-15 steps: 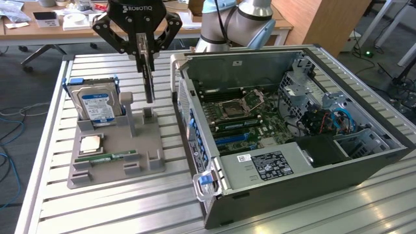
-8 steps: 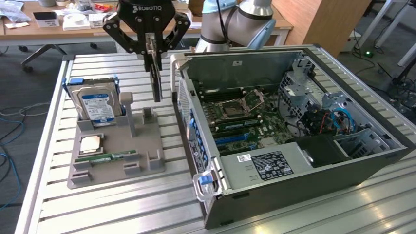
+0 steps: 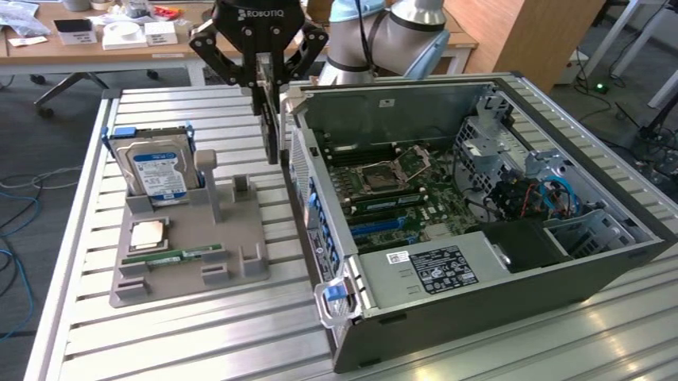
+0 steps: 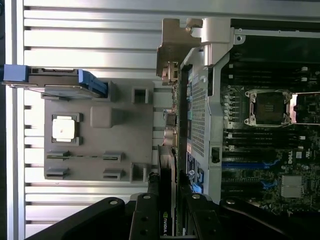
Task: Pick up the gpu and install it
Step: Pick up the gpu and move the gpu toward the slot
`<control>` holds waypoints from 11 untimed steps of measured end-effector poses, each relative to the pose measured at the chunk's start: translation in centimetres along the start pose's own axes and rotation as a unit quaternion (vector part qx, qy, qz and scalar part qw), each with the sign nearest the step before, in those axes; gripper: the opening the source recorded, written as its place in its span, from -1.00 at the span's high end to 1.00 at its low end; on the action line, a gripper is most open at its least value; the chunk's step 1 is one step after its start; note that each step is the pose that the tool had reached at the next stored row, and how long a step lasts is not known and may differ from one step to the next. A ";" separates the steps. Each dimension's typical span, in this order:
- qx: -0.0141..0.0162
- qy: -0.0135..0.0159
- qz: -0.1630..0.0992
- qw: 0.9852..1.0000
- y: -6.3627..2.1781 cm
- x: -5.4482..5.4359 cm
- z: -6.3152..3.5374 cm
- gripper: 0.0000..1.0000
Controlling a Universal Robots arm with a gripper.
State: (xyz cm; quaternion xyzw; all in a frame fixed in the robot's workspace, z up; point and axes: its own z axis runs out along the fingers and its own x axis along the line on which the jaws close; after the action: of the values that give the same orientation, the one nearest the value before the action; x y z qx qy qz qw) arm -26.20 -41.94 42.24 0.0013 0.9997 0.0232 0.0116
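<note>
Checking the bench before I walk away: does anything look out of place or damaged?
Nothing stands out. The pincer holds the gpu upright beside the open computer case; hard drive, processor and memory stick sit neatly in the grey tray.

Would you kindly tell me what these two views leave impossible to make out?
1. Exterior view: the gpu, held by the gripper, hangs edge-on, so its faces are hidden.
2. Wrist view: the picture's edge cuts off the gpu's held end.
3. Exterior view: the label on the hard drive is too small to read.
</note>
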 end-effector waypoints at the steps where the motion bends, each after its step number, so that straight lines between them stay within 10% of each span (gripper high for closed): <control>1: 0.000 0.000 0.000 1.000 0.00 -0.3 0.01 0.48; 11: -0.001 0.000 0.000 1.000 0.01 -3.3 0.08 0.48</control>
State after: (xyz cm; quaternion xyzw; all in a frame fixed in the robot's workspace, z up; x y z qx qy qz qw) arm -22.93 -41.94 42.24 0.0013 0.9996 0.0240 0.0116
